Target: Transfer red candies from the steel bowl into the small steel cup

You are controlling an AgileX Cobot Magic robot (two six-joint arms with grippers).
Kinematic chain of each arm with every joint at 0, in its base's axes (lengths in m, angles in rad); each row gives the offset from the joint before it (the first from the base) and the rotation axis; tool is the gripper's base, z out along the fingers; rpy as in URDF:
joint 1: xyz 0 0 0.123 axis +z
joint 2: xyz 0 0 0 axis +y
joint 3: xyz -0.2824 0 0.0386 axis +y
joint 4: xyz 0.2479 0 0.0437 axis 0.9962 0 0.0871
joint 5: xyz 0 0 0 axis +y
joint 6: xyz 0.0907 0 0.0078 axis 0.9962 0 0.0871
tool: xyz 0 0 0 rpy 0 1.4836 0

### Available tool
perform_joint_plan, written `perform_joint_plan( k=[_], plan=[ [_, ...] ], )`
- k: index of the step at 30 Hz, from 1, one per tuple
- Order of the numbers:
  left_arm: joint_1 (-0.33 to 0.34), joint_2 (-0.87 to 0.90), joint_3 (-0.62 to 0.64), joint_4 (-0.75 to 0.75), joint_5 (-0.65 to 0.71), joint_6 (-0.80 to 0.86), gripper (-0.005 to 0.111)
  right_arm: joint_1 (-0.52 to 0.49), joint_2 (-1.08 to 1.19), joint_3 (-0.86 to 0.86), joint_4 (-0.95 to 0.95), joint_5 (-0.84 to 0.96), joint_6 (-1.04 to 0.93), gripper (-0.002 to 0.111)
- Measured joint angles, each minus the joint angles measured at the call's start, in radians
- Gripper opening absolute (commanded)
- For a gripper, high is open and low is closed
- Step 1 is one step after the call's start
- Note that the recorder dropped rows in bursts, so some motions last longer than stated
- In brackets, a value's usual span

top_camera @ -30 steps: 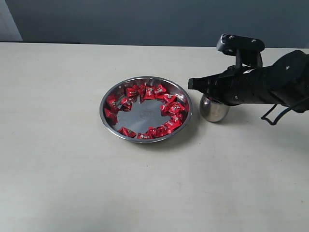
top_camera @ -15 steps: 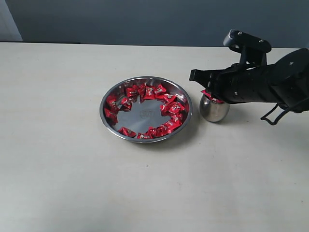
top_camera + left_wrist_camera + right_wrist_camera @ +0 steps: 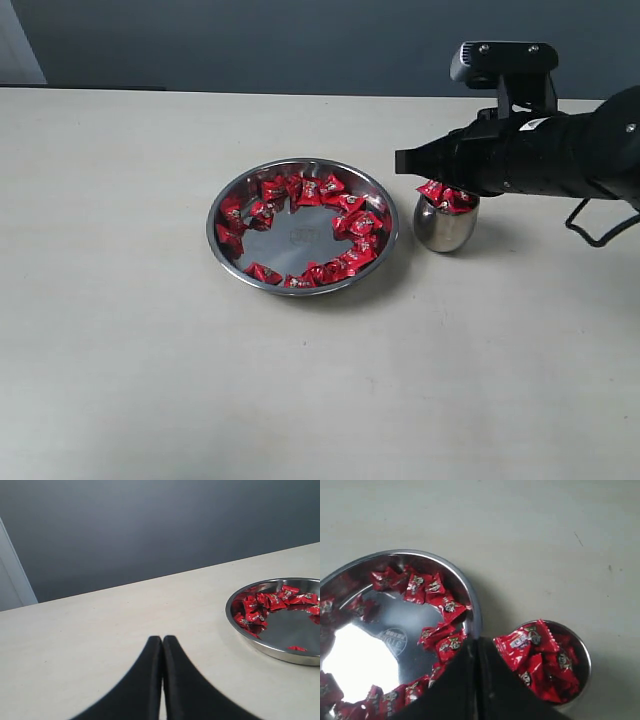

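Progress: small steel cup (image 3: 444,230), just right of steel bowl (image 3: 216,214), is heaped with red candies (image 3: 447,197); many remain in bowl. Right claw (image 3: 402,160) above cup is closed, seemingly empty. Left claw (image 3: 161,640) closed too.

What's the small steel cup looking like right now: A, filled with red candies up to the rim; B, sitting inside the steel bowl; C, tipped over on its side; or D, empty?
A: the small steel cup stands upright beside the steel bowl, and red candies fill it to the rim, with some poking above it.
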Motion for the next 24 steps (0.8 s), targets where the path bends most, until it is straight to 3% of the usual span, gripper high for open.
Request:
perform_joint_plan(
  k=[12,24],
  plan=[
    [0.000,0.000,0.000,0.000,0.000,0.000,0.002,0.000,-0.102,0.047,-0.056,0.098,0.000,0.000],
    [0.000,0.000,0.000,0.000,0.000,0.000,0.002,0.000,-0.383,0.382,-0.042,-0.163,0.000,0.000]
  ],
)
